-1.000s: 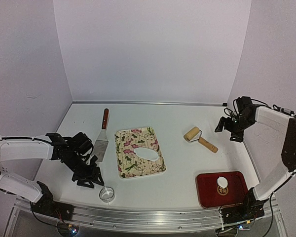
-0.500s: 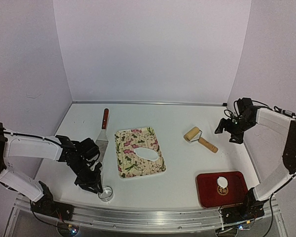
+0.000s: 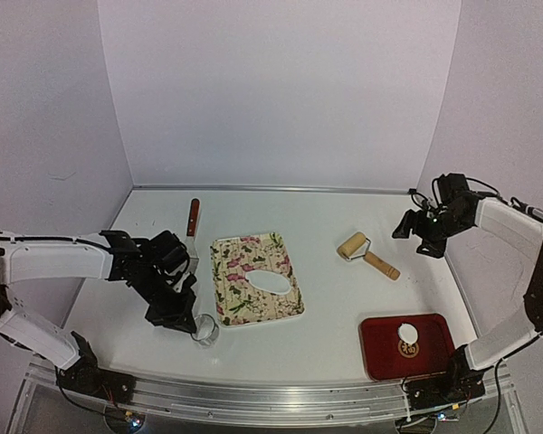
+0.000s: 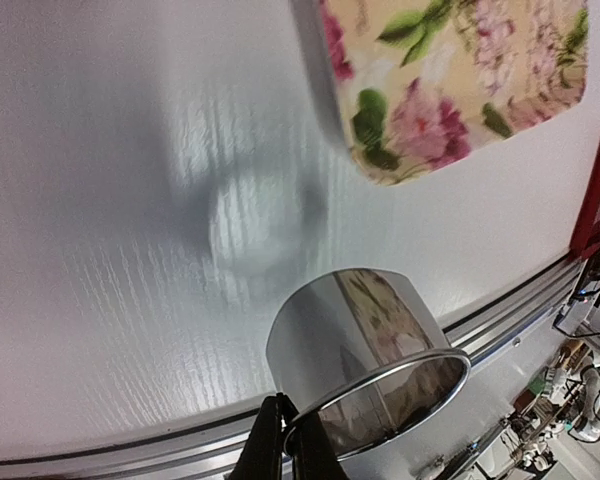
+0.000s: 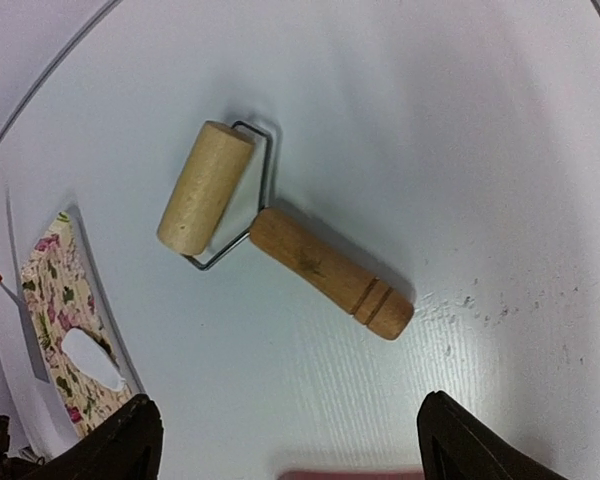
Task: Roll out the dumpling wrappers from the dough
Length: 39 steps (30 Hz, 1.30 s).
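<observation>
Where the left arm reaches across the near left of the table [image 3: 326, 325], I find the left gripper [image 3: 190, 324] with its fingers [image 4: 270, 445] pinched together on the thin wall of the metal ring cutter [image 4: 365, 345]. The cutter is held tilted, and its shadow lies on the table surface just beyond it. Its polished wall mirrors a flower pattern.

Behind the gripper lies the spatula [image 3: 187, 249], with its wooden handle toward the far wall and its blade near the left edge of the floral tray [image 3: 235, 267]. The tray sits at mid-table and carries the dough sheet [image 3: 270, 282], a flat white oval lying right of the tray's middle. In the left wrist view, one corner of the tray shows just past the cutter.

Right of the tray, the rolling pin [image 3: 366, 254] lies flat on bare table. Its pale roller is toward the tray and its darker handle points toward the near right.

At the near right edge stands the red tray [image 3: 434, 357]. It holds one dumpling wrapper [image 3: 407, 334], a small round white disc resting partly over a light printed emblem [image 3: 407, 349]. That emblem is the only marking I can find, and it is too small to read.

The right gripper [image 3: 416, 237] hangs at the far right, beyond the rolling pin. In the right wrist view its fingers [image 5: 110, 450] stand wide apart over bare table, and the rolling pin lies in plain view ahead of them.
</observation>
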Each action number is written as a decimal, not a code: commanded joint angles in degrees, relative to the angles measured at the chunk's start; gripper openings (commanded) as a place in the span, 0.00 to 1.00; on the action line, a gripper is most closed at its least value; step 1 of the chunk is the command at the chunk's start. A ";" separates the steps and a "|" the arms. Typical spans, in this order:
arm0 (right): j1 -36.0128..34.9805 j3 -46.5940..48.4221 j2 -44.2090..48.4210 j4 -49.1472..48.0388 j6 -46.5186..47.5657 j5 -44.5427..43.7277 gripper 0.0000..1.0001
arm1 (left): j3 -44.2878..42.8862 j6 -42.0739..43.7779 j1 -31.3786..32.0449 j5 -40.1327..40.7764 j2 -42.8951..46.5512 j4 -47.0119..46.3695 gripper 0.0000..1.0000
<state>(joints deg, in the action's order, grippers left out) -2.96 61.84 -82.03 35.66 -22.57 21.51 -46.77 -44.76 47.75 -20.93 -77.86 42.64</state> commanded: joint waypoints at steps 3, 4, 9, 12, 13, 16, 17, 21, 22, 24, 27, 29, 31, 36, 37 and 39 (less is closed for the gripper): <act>-10.78 4.43 1.35 0.78 -3.74 2.13 0.85 | -14.17 7.02 0.27 5.75 -6.37 6.17 0.00; -13.13 5.47 0.20 0.78 -4.14 2.41 0.84 | -16.15 8.78 0.30 6.46 -8.56 7.18 0.00; -24.30 12.09 -6.87 0.32 -5.45 6.05 0.75 | -24.90 15.41 0.82 6.78 -16.74 8.79 0.00; -29.61 16.54 -12.15 0.05 -4.54 9.94 0.68 | -30.21 20.14 1.76 5.47 -21.82 10.55 0.00; -31.09 17.75 -14.03 -0.03 -4.27 11.05 0.66 | -31.93 21.65 2.10 5.08 -23.58 11.46 0.00; -35.40 20.49 -17.90 -0.75 -3.79 13.47 0.61 | -36.51 24.25 3.25 3.45 -27.92 13.31 0.00; -36.79 21.12 -18.99 -0.98 -3.78 13.89 0.59 | -37.71 24.71 3.46 2.12 -29.04 13.27 0.00; -40.29 22.67 -22.95 -2.03 -4.11 15.78 0.51 | -40.54 26.16 4.86 -3.48 -32.39 12.46 0.00; -40.66 22.38 -23.30 -2.02 -4.30 15.53 0.48 | -41.32 26.76 5.75 -3.71 -33.22 12.84 0.00; -40.70 20.65 -22.61 -1.99 -4.89 13.80 0.47 | -42.98 27.58 7.74 -3.37 -35.53 13.80 0.00; -40.68 15.94 -19.06 -1.96 -5.61 10.82 0.48 | -44.32 27.81 10.44 -2.47 -38.13 14.53 0.00; -40.65 11.80 -16.39 -1.99 -6.19 9.35 0.49 | -44.51 27.66 11.79 -1.62 -39.44 14.11 0.00; -40.72 7.66 -13.70 -1.99 -6.65 8.57 0.50 | -45.33 27.59 12.66 0.02 -40.75 14.57 0.02; -40.84 0.93 -8.58 -2.01 -7.31 6.13 0.50 | -45.55 27.01 13.34 0.86 -42.17 13.43 0.15; -40.94 0.18 -7.82 -2.00 -7.40 5.87 0.51 | -44.69 26.46 13.34 0.63 -41.21 12.43 0.19; -41.19 -0.86 -6.32 -2.00 -7.56 5.38 0.51 | -42.60 24.81 13.34 0.61 -38.36 9.53 0.33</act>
<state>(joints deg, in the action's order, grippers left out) -43.70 62.61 -92.53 34.38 -29.26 29.63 -90.04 -18.29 61.47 -21.10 -120.38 55.79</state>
